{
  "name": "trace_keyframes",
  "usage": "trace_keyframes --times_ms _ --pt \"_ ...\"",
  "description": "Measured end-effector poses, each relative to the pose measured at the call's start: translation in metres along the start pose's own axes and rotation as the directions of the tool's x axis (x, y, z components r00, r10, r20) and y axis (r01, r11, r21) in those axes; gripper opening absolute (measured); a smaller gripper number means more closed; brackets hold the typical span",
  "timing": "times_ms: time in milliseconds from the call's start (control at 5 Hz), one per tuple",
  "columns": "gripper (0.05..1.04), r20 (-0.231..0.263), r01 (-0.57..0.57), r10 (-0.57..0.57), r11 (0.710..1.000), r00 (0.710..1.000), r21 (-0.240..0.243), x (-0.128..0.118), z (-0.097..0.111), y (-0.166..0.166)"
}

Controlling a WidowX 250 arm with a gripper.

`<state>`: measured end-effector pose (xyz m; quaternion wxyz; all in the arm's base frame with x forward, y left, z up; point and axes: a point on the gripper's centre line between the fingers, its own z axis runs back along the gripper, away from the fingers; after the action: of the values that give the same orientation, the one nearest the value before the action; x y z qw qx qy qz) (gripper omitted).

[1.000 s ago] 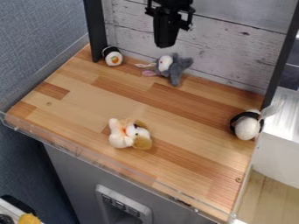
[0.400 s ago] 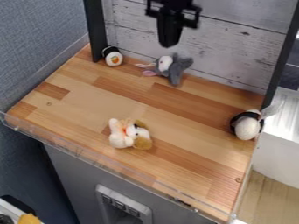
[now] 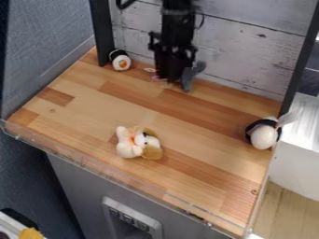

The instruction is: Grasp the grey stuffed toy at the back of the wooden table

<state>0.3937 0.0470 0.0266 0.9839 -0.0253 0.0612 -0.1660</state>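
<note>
The black pincer (image 3: 171, 77) hangs down at the far side of the wooden worktop (image 3: 211, 172), left of its middle, in front of the grey plush toy (image 3: 194, 73). It hides most of the toy; a grey part shows just to its right and some pink to its left. How far open the pincer is, and whether it touches or has hold of the toy, cannot be told. In the far left corner, beside a black post (image 3: 103, 35), sits a sushi-roll plush (image 3: 121, 61) with an orange centre. A white-and-brown plush animal (image 3: 138, 143) lies near the left part of the near edge. A round black-and-white plush toy (image 3: 263, 134) is at the right edge. Whitish wooden boards (image 3: 249, 51) stand behind the worktop, and a clear strip (image 3: 112, 173) runs along its near edge.
</note>
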Motion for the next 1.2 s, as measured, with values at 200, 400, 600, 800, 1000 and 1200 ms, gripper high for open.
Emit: trace_keyframes --times_ms 200,400,600,800,1000,1200 --pt "0.852 -0.002 0.052 -0.052 0.999 0.999 0.001 0.0014 -0.0152 0.0012" --pt "0.935 0.002 0.063 -0.063 0.998 0.998 0.005 0.002 -0.0157 0.0011" --pt "0.647 0.011 0.034 -0.035 0.999 0.999 0.016 0.0031 -0.0164 0.0027" --pt "0.35 0.013 -0.008 0.008 1.0 1.0 0.012 0.0033 -0.0168 0.002" --pt "0.147 0.015 -0.058 0.058 0.998 0.998 0.004 0.0035 -0.0171 0.0008" --pt "0.067 0.012 -0.08 0.08 0.997 0.997 0.002 0.0026 -0.0186 0.0004"
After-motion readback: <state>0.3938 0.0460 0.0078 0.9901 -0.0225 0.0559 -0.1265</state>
